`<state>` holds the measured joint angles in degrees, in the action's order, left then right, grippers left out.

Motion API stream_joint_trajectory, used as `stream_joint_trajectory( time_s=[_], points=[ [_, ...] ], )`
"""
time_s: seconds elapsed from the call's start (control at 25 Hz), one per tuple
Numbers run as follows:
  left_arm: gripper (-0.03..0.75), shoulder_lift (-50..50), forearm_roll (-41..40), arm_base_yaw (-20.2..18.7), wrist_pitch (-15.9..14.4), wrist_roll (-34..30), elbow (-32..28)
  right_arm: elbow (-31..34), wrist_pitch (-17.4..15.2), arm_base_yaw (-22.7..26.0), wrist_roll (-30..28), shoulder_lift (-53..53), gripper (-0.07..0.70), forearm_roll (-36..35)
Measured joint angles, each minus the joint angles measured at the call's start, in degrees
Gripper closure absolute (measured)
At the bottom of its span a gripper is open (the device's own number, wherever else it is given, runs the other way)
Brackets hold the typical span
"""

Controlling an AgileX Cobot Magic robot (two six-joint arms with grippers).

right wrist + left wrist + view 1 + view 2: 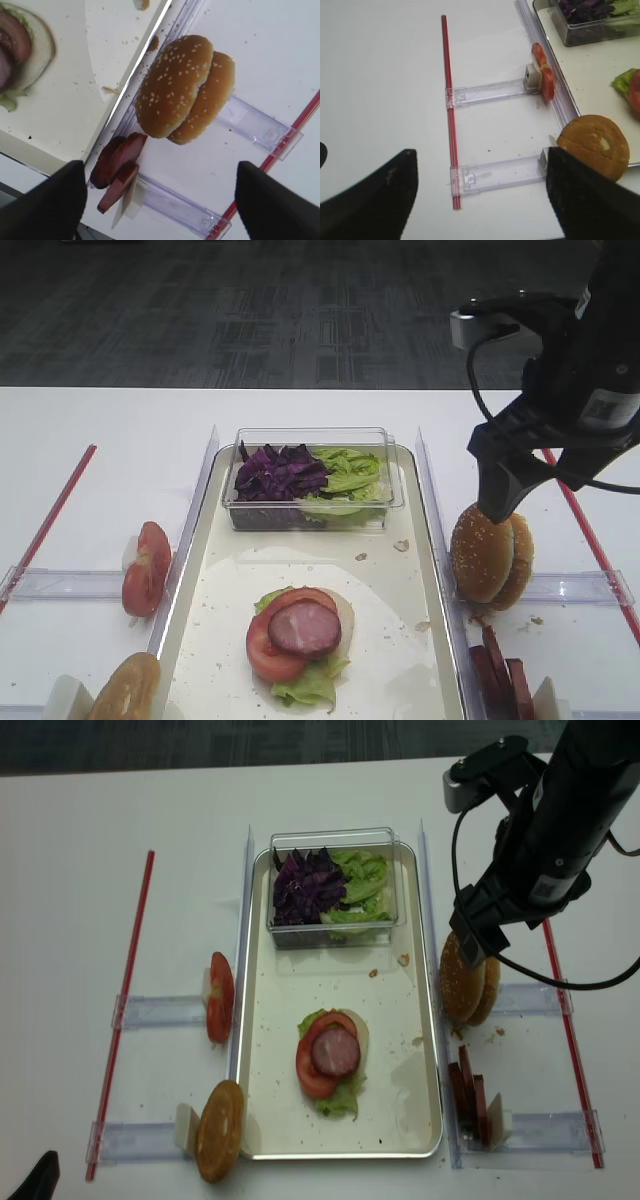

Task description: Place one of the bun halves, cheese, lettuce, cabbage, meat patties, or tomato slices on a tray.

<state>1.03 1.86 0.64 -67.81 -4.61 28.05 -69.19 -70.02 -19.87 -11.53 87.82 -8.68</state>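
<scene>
Hovering: right end effector (160, 200), jaws spread wide and empty, above upright bun halves (185, 90), tray's (420, 640) three o'clock; apparently lined up for pickup.

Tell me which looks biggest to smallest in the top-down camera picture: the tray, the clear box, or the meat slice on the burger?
1. The tray looks biggest.
2. The clear box comes next.
3. The meat slice looks smallest.
All sit at about table level, so nearness hardly matters.

Below the right pincer (160, 200), matt, seed-speckled bun halves (182, 90) rest on a smooth white table (270, 55); beside them, a clear glossy plastic rail (252, 125).
</scene>
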Motion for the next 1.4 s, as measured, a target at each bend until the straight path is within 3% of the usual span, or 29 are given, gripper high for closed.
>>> stream_joint_trajectory(
  time_s=[0.6, 1.4],
  points=[
    [0.223, 0.00, 0.00, 0.00, 0.00, 0.00, 0.00, 0.00, 0.00, 0.28, 1.52, -0.44, 0.010, 2.25],
    [0.223, 0.00, 0.00, 0.00, 0.00, 0.00, 0.00, 0.00, 0.00, 15.46, 1.77, -0.44, 0.010, 3.25]
  ],
)
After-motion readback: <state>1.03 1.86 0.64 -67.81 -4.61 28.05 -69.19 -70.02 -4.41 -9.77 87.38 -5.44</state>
